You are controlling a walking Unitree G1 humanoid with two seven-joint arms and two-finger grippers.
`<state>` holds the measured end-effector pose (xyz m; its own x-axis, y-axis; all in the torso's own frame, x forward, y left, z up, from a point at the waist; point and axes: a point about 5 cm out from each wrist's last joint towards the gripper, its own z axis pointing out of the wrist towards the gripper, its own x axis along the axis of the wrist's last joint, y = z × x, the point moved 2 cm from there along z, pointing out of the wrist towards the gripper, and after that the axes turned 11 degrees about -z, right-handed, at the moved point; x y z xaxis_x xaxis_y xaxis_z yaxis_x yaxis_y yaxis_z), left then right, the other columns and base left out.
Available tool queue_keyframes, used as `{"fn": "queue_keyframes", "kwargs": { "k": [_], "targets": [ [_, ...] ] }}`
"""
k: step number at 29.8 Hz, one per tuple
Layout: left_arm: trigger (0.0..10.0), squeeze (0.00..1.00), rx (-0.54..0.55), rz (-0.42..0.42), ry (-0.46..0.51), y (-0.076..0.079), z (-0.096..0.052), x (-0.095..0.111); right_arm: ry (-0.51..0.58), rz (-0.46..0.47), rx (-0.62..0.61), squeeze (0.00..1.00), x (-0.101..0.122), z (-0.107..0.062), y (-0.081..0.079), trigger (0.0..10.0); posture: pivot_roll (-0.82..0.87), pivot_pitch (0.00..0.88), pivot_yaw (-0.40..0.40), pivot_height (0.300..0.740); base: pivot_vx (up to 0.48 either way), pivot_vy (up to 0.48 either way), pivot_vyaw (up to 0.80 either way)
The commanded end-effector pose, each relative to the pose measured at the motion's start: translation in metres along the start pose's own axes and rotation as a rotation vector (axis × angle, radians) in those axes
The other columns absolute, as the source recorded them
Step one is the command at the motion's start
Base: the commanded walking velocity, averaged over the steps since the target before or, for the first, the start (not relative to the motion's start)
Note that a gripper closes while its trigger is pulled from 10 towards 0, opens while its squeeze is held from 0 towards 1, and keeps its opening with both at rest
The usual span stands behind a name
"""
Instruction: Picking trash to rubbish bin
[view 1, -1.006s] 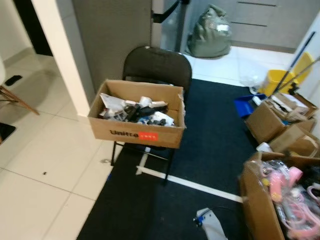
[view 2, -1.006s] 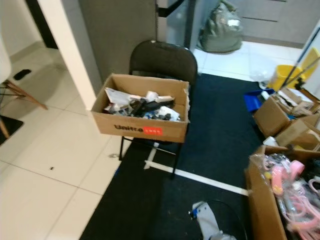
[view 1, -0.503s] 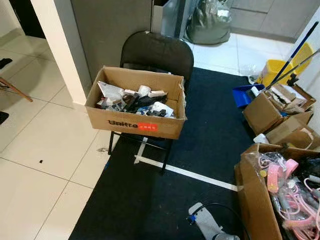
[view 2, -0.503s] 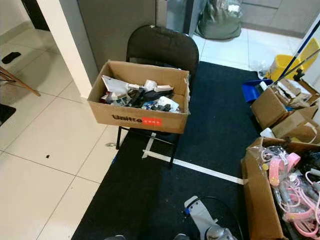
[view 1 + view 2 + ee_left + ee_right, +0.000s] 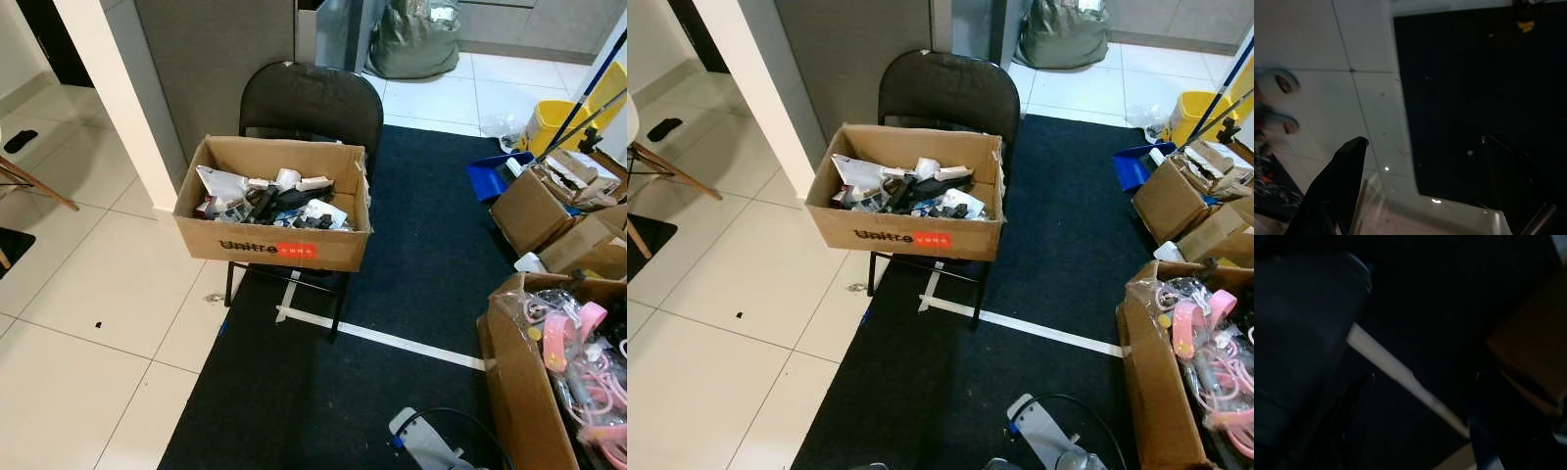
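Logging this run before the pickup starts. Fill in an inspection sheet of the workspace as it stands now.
Surface: black mat over white tiles, white tape line across it.
Job's things: cardboard box of mixed scraps on a black folding chair; no rubbish bin identified.
Clutter: open boxes at right, one with pink items; yellow bucket; green bag.
Grippers: left claw open over the mat edge; right claw dim, fingers apart.
Cables: black cable on the right arm.
Surroundings: white pillar, grey panel.
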<state>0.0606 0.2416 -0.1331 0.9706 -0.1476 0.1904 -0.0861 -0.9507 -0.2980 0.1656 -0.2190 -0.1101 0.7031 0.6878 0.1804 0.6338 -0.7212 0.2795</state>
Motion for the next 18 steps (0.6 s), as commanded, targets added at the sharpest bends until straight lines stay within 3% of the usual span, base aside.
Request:
{"fn": "queue_keyframes", "kwargs": {
  "k": [1,2,4,8,13,18],
  "targets": [
    [10.0,0.0,0.032,0.008,0.008,-0.015,0.001,0.007,-0.002,-0.016,0.007,0.0,0.001,0.0,0.0,10.0,0.04,0.087,-0.002,0.74,0.0,0.0,0.0],
    [10.0,0.0,0.032,0.008,0.008,-0.015,0.001,0.007,-0.002,-0.016,0.007,0.0,0.001,0.0,0.0,10.0,0.04,0.087,-0.002,0.74,0.0,0.0,0.0],
    [10.0,0.0,0.054,-0.025,0.072,-0.023,0.002,0.034,0.031,-0.047,-0.013,0.0,0.015,-0.001,0.012,10.0,0.02,0.098,0.002,0.74,0.0,0.0,0.0],
    [10.0,0.0,0.055,-0.027,0.12,-0.021,0.002,0.055,0.05,-0.048,-0.053,0.0,0.027,-0.004,0.027,10.0,0.0,0.101,-0.01,0.74,0.0,0.0,0.0],
    [10.0,0.0,0.029,-0.034,0.085,-0.01,0.002,0.045,0.055,-0.054,-0.081,0.0,0.033,-0.006,0.04,10.0,-0.03,0.09,-0.007,0.74,0.0,0.0,0.0],
    [10.0,0.0,-0.005,0.01,0.003,0.001,0.001,0.013,0.074,0.019,-0.124,0.0,0.037,-0.009,0.053,10.0,-0.1,0.097,0.023,0.74,0.0,0.0,0.0]
  ]
}}
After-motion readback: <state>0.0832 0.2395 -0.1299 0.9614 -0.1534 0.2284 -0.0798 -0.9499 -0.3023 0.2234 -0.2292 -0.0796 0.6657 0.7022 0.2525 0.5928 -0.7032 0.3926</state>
